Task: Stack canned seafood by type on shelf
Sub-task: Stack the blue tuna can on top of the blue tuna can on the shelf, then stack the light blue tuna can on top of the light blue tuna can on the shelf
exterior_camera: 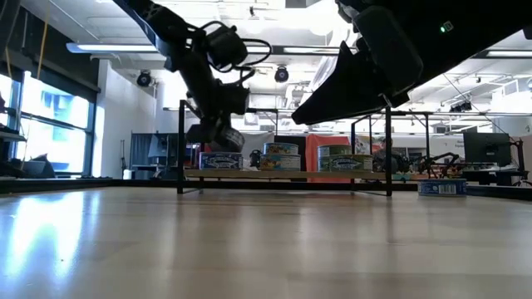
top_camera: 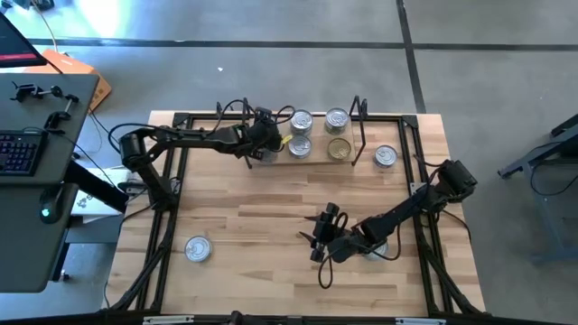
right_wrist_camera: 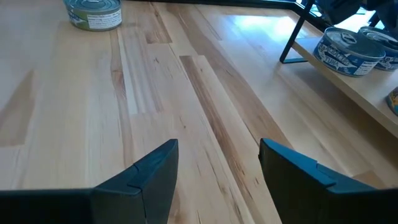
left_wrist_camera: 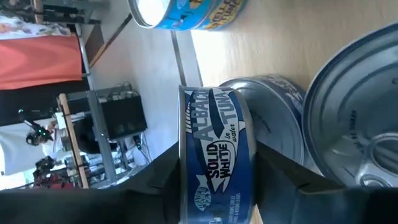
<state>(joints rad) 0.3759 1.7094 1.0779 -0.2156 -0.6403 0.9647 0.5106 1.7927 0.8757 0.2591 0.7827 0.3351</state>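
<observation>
Hidden under the right arm [top_camera: 397,217]: most of a tin [top_camera: 377,248], at 5 o'clock on the table. Cut off at frame edge: silver lid [left_wrist_camera: 357,118]. Shelf labels [exterior_camera: 281,158] too small to read.

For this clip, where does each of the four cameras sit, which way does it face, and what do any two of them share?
High view: overhead, straight down; both arms, left gripper at the shelf, right gripper lower down.
Low view: tabletop height, level toward the shelf; arms enter from above.
Left wrist view: on the left arm; its fingers clamp a blue tuna tin.
Right wrist view: on the right arm; open fingers above bare table.
Shared: the shelf.
</observation>
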